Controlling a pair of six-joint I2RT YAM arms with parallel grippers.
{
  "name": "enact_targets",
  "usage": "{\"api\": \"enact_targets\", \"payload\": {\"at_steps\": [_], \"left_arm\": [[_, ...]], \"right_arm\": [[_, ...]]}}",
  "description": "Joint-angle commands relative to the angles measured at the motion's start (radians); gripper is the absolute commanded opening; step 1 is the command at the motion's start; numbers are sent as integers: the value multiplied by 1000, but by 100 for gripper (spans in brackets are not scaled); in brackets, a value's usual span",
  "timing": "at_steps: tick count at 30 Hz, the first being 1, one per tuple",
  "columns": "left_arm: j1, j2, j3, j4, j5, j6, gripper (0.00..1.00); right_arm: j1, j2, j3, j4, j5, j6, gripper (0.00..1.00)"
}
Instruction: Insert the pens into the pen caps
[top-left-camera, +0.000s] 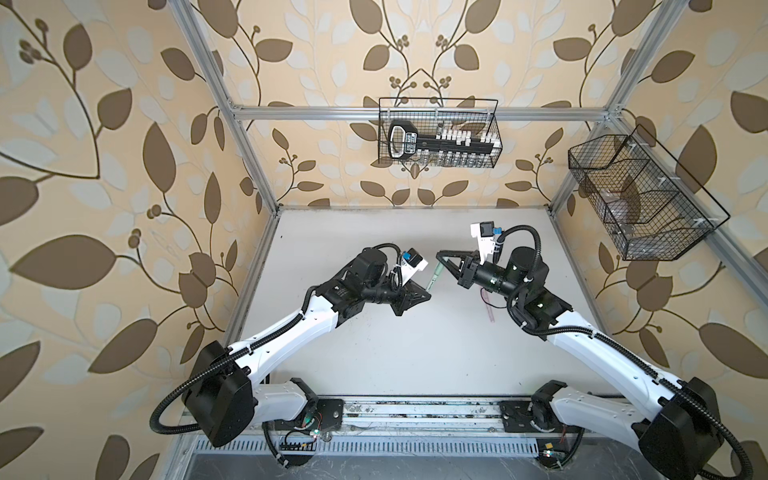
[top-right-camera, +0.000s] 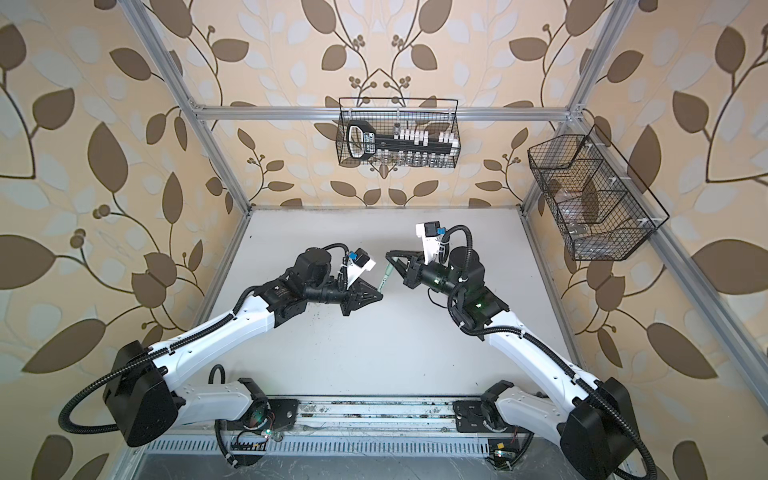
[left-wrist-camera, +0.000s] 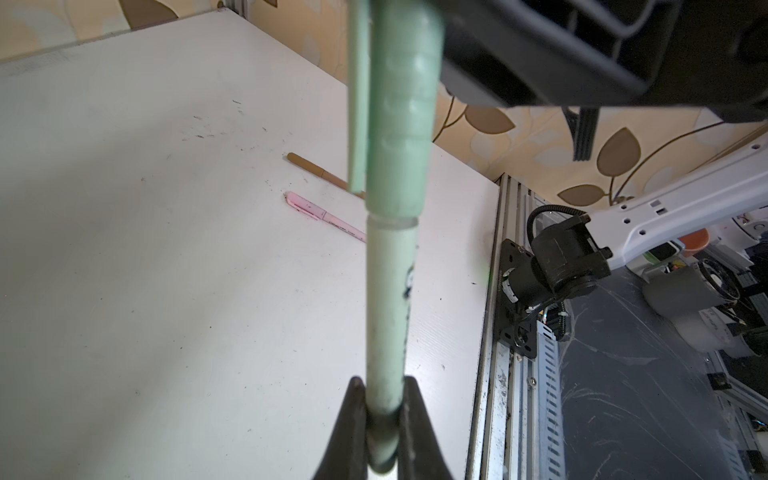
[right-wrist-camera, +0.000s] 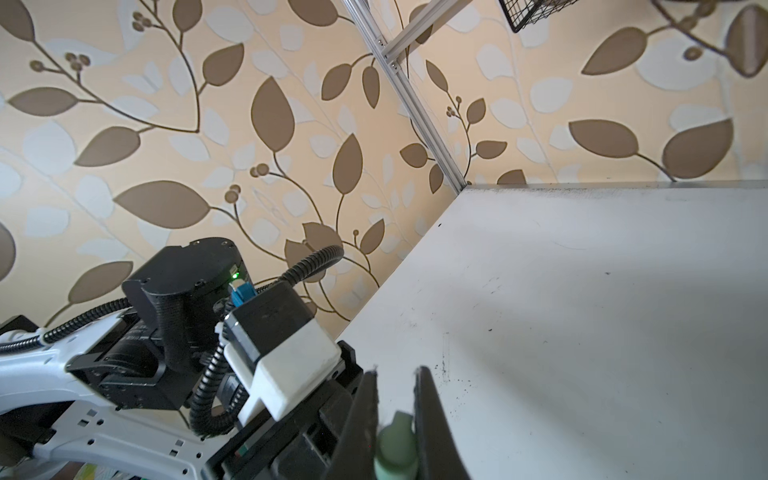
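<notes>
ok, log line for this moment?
left gripper: shut on sage-green marker pen | right gripper: shut on sage-green rounded pen cap | cap: on pen's end, midair | pink pen, tan-brown pen: lying on white table

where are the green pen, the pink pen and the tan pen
green pen (left-wrist-camera: 388, 299), left wrist view, middle of the bare barrel
pink pen (left-wrist-camera: 332, 219), left wrist view, middle of its length
tan pen (left-wrist-camera: 309, 166), left wrist view, barrel near its rounded end
</notes>
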Motion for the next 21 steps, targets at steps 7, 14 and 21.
{"api": "enact_targets", "payload": {"at_steps": [7, 14, 21], "left_arm": [[70, -30, 136, 376, -51, -41, 0], [82, -16, 151, 403, -69, -47, 0], [103, -21, 168, 410, -108, -34, 0]], "right_arm": [[68, 57, -96, -203, -79, 47, 0], [112, 91, -109, -203, -66, 78, 0], [139, 108, -127, -213, -65, 111, 0]]}}
